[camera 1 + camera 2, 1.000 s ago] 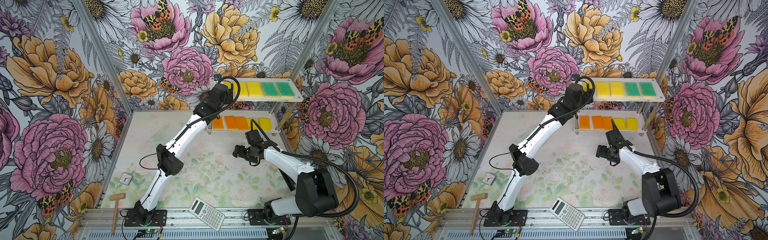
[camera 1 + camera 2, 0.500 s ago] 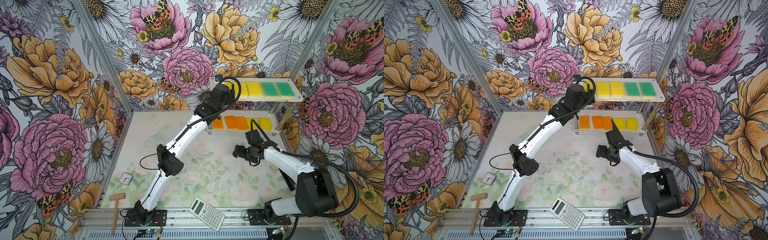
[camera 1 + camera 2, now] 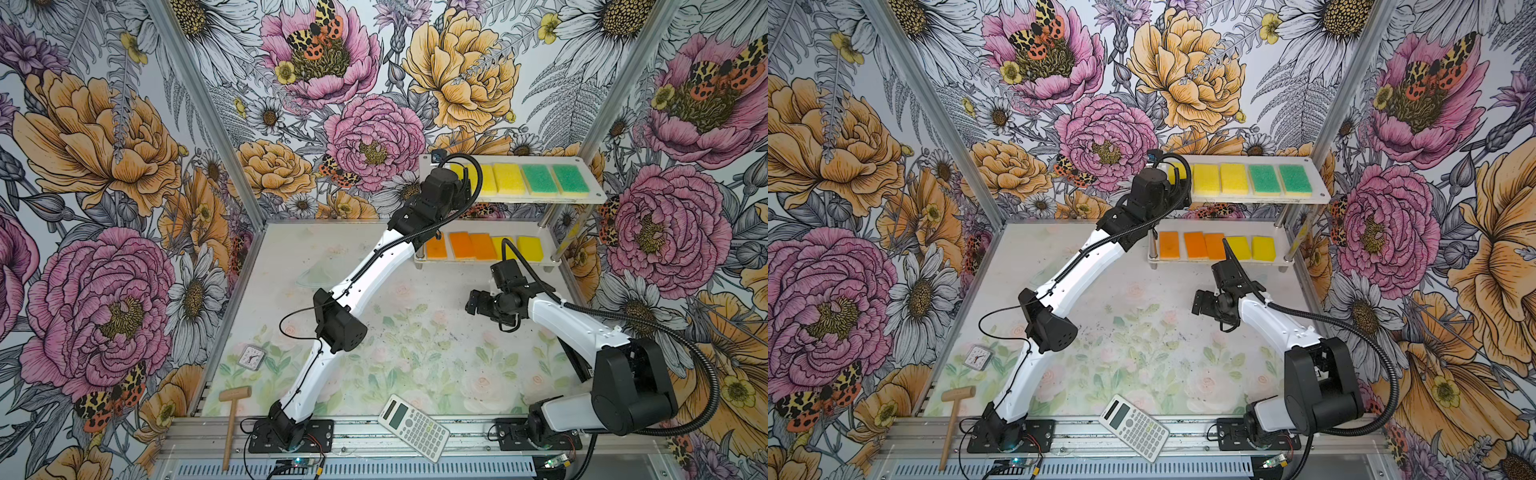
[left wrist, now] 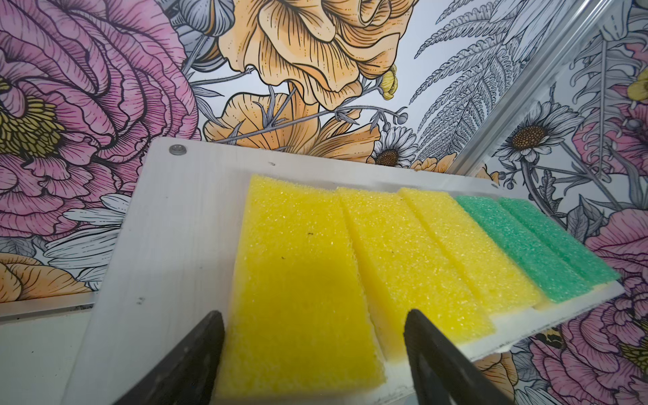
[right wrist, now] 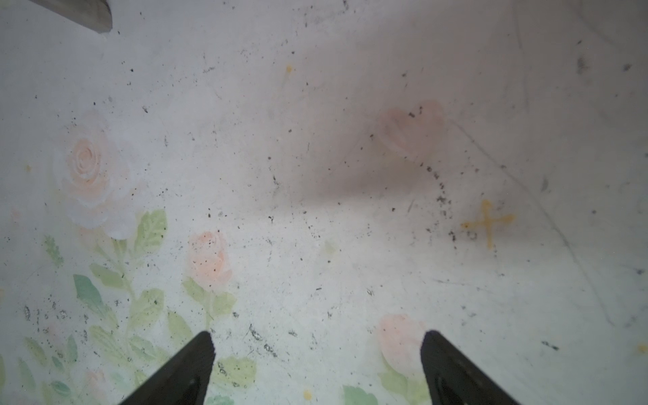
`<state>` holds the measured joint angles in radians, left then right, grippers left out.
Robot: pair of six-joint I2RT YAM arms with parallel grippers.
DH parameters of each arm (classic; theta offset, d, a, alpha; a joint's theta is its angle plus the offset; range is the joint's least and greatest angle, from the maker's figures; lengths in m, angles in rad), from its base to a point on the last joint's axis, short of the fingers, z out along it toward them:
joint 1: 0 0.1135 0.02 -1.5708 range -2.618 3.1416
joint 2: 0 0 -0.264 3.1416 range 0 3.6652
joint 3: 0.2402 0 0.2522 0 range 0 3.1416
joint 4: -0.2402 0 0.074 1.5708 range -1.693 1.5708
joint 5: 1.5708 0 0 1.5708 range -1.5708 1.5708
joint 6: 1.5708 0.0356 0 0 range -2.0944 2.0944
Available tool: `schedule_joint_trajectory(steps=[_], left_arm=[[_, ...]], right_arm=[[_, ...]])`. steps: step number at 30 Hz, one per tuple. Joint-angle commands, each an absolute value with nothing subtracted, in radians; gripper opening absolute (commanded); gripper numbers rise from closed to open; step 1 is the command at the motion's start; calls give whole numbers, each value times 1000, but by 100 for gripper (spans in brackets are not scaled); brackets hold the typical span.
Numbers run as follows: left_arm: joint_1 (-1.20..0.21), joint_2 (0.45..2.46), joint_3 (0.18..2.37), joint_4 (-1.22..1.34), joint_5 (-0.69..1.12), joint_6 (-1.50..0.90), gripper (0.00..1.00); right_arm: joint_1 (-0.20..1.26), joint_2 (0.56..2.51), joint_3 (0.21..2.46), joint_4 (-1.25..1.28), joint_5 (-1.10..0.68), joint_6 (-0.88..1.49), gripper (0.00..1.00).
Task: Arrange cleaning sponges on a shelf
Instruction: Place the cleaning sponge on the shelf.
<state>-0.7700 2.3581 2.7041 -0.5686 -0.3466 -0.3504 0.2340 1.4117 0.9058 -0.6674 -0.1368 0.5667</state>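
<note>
The shelf stands at the back right, seen in both top views. Its top board carries three yellow sponges and two green-topped sponges in a row. The lower board holds three orange sponges and two yellow ones. My left gripper is open at the top board's left end. Its jaws straddle the leftmost yellow sponge, which lies flat on the board. One finger sits at the sponge's edge, the other stands clear of it. My right gripper hangs open and empty over the floral mat.
A white calculator lies at the front edge. A wooden mallet and a small clock are at the front left. The booth's patterned walls close in behind and beside the shelf.
My left wrist has edged slightly toward the shelf's top board. The right arm has not moved.
</note>
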Motion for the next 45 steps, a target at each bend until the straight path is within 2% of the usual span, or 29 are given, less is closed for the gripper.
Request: schedule_joint_trajectory(steps=[1, 18, 22, 26, 28, 37, 45], left_arm=[[-775, 2315, 2688, -561, -318, -373, 82], [-775, 2293, 2672, -560, -287, -393, 84], [-776, 2266, 2647, -560, -320, -371, 89], [-770, 2214, 2589, -560, -364, -343, 99], [-766, 2180, 2555, -560, -376, -331, 99], [-753, 1958, 2290, -553, -461, -257, 99], [-675, 1629, 1822, -438, -508, -241, 99]], right_arm=[[230, 1379, 895, -650, -131, 561, 95], [231, 1363, 888, -652, -131, 557, 95], [232, 1364, 899, -654, -135, 532, 95], [230, 1364, 929, -659, -159, 499, 95], [230, 1366, 949, -663, -170, 482, 95], [229, 1368, 1059, -745, -152, 353, 95], [228, 1328, 1141, -792, -96, 211, 95]])
